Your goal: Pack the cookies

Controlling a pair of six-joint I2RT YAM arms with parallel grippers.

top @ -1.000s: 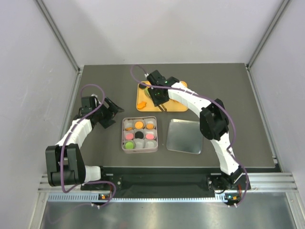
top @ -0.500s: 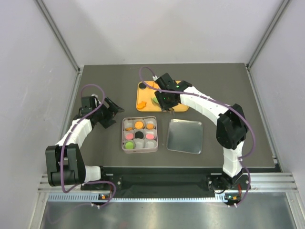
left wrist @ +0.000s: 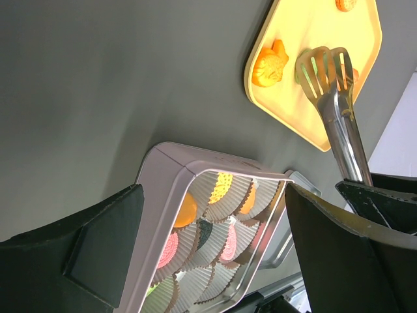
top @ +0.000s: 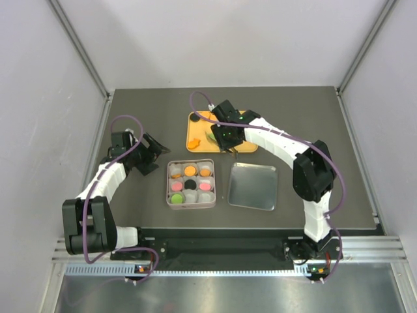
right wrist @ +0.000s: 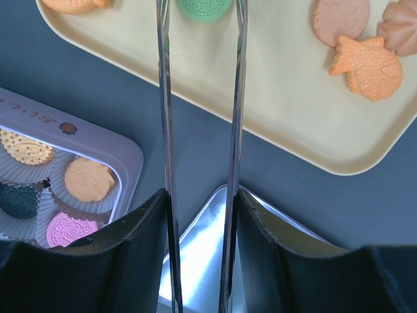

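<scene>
Pale panel walls (top: 228, 39) box in a dark grey table (top: 130, 111), with both arms bolted at its near edge. Closest to that edge, about midway along it, a square tin (top: 171, 203) of white paper cups (left wrist: 218, 212) sits just beside its loose lid (top: 253, 186). Seven cups hold cookies (top: 189, 184) in orange, pink, black and green, while two in the near row look unfilled. Toward the left edge, the left gripper (top: 153, 156) waits beside the tin, jaws spread wide and empty. Farther back, near the middle of the table, the right gripper (top: 225, 135) is clamped on steel tongs (right wrist: 164, 98) over a yellow tray (right wrist: 273, 111). The tongs' arms stand narrowly parted, their tips straddling a green cookie (right wrist: 207, 8); whether they touch it cannot be told. That cookie is a thin, ridged sandwich disc. Its tray neighbours are a pink round, a brown piece and orange fish shapes. Smooth metal on so flat a disc may slip. A hard squeeze could flip it, and a loose one could drop it on the table short of the tin.
</scene>
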